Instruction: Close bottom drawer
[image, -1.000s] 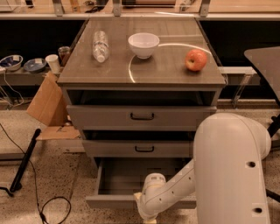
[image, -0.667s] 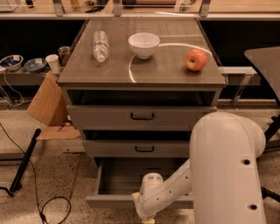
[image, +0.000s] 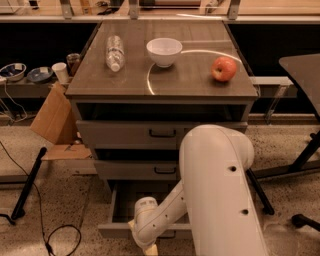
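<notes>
The bottom drawer (image: 116, 230) is the lowest of three grey drawers and stands pulled out, its tray interior (image: 145, 192) showing. The middle drawer (image: 132, 170) and top drawer (image: 122, 134) above it sit pushed in. My white arm (image: 215, 190) reaches down from the right across the open drawer. My gripper (image: 149, 248) is at the bottom edge of the view, left of the middle of the drawer's low front panel. The drawer's black handle shows just right of the arm's wrist.
On the cabinet top lie a water bottle (image: 114, 52), a white bowl (image: 164, 51) and a red apple (image: 224, 68). Cardboard (image: 52, 120), a black pole (image: 27, 182) and a cable (image: 60, 235) lie left of the cabinet. A dark table (image: 302, 65) stands at right.
My arm has swung to the left, and the wrist and gripper have shifted left along the drawer's front panel. The drawer stands out about as far as before.
</notes>
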